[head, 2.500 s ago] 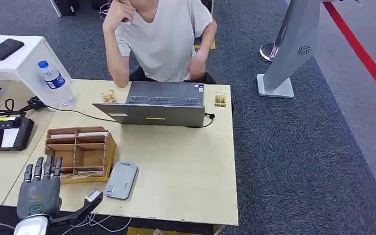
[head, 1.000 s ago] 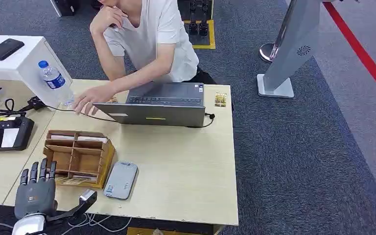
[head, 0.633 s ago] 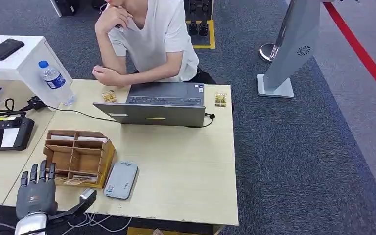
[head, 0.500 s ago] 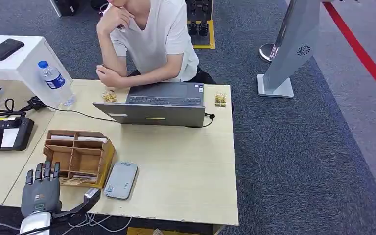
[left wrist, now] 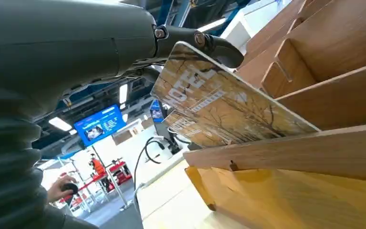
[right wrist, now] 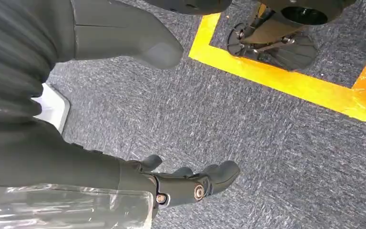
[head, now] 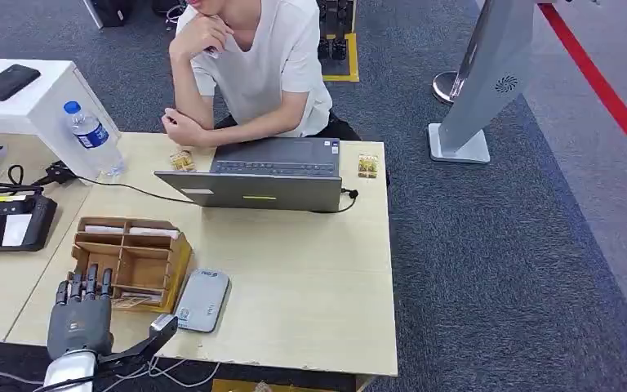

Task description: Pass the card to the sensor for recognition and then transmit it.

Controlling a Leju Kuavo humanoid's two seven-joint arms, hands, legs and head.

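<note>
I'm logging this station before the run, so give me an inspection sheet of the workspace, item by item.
Surface: light wooden desk.
Job's things: card in the wooden organizer; grey card reader beside it.
Clutter: laptop, water bottle, handheld controller, two snack packets.
Hands: left hand at the organizer, fingers touching the card; right hand hangs over the carpet, holding nothing.
Cables: laptop cable, black cable by the controller.
Surroundings: seated person, grey kiosk stand.
</note>
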